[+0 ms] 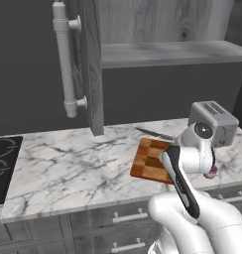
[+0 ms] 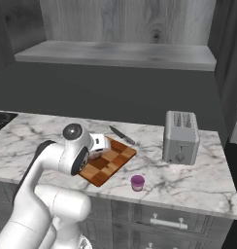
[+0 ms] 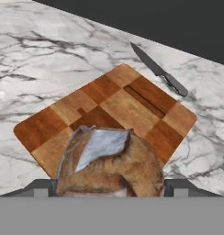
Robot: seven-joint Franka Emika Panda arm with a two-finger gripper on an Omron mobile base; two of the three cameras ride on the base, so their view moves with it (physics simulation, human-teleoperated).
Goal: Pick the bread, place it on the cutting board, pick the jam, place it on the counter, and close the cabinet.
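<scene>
In the hand view the brownish bread [image 3: 109, 165] with a pale top sits between my fingertips [image 3: 40, 188], so my gripper [image 3: 109, 186] is shut on it. It hovers over the near corner of the checkered cutting board [image 3: 132, 105], which lies on the marble counter [image 1: 68, 163]. From the right base view, my hand [image 2: 98, 144] is at the board's [image 2: 113, 163] left end. The pink-purple jam [image 2: 137, 182] stands on the counter to the right of the board, near the front edge. The cabinet door [image 1: 90, 64] with its bar handle [image 1: 66, 59] stands open.
A knife [image 3: 159, 71] lies on the counter just behind the board. A grey toaster [image 2: 181, 136] stands to the right. The black stovetop [image 1: 4, 163] is at the far left. The cabinet's bottom shelf [image 2: 115, 53] hangs overhead.
</scene>
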